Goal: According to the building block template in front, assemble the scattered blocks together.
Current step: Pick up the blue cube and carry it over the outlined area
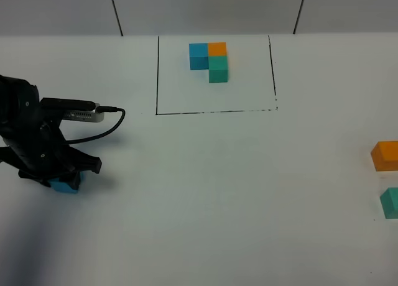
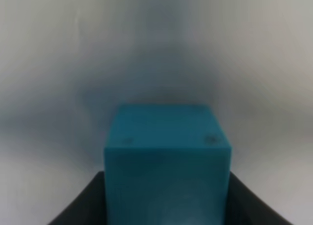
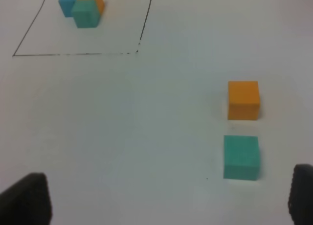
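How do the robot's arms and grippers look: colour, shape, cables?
The left arm is matte black and bulky, with a silver box on it and a black cable looping out. The fingers of the left gripper and right gripper are black too.

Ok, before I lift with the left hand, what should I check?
1. Left hand shut on the sky-blue block: ok, the block sits between its fingers.
2. Block centred in the grip: ok in the left wrist view.
3. Right hand open and out of the way: ok, it touches neither the orange block nor the teal-green block.
4. Template readable: ok, sky-blue beside orange, teal-green in front of orange.
5. Sky-blue block off the surface: cannot tell.
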Robot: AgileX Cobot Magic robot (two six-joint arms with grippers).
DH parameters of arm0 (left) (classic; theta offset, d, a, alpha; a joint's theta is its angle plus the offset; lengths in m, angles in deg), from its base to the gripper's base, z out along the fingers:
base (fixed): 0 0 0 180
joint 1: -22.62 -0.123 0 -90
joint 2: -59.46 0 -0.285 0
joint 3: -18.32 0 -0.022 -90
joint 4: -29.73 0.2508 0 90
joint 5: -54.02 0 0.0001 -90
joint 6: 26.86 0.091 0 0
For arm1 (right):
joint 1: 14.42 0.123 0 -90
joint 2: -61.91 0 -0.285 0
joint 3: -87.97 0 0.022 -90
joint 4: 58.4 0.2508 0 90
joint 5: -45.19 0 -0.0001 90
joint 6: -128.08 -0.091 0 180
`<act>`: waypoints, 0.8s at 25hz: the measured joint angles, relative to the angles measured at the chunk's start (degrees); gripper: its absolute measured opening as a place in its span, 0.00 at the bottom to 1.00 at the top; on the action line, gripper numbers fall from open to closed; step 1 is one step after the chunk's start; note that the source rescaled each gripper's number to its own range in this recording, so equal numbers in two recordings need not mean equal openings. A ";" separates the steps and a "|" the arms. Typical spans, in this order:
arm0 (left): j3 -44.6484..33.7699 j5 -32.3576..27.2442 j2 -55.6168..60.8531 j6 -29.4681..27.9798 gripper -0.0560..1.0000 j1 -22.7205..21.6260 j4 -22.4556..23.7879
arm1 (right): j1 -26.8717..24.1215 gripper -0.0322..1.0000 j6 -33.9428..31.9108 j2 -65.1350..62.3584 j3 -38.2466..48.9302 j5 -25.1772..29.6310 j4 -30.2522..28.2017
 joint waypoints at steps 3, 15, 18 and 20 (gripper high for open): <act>5.52 -5.63 0.00 7.52 0.06 1.90 0.84 | 0.00 0.97 0.00 0.00 0.00 0.00 0.00; 31.08 -18.89 -10.55 36.53 0.06 17.32 4.01 | 0.00 0.97 0.00 0.00 0.00 0.00 0.00; 37.65 -21.69 -14.76 42.41 0.06 19.83 4.05 | 0.00 0.96 0.00 0.00 0.00 0.00 0.00; 41.29 -22.93 -17.25 45.97 0.06 21.42 4.05 | 0.00 0.96 0.00 0.00 0.00 0.00 0.00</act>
